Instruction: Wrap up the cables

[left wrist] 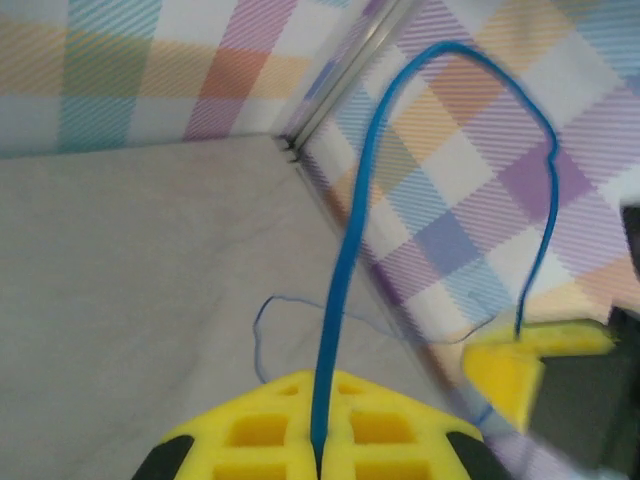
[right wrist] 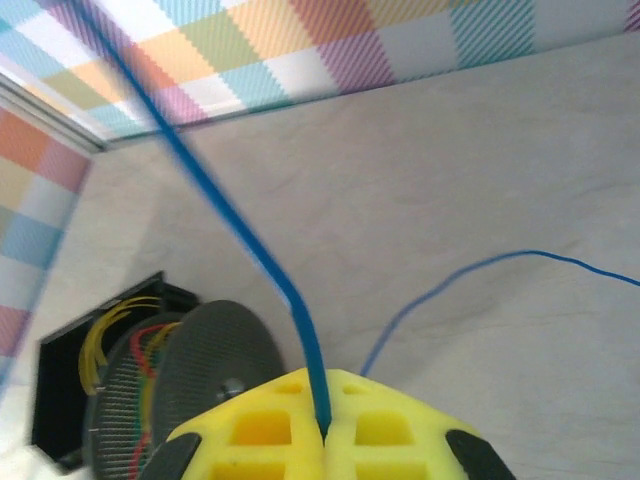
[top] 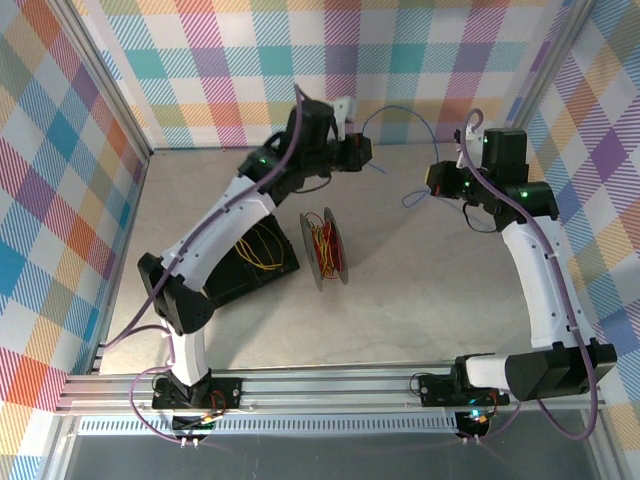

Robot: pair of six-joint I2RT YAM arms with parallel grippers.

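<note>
Nothing to read at this moment: no lettering, label, brand mark, number or sign comes out legibly on any surface in the three views.

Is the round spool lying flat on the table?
No, the spool stands on its edge beside the black box, its discs upright.

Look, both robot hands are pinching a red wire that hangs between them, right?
Not quite. The wire is blue, not red. The rest holds: the left gripper and the right gripper are both shut on it, and it arcs through the air from one to the other. Both wrist views show the blue colour clearly.
</note>
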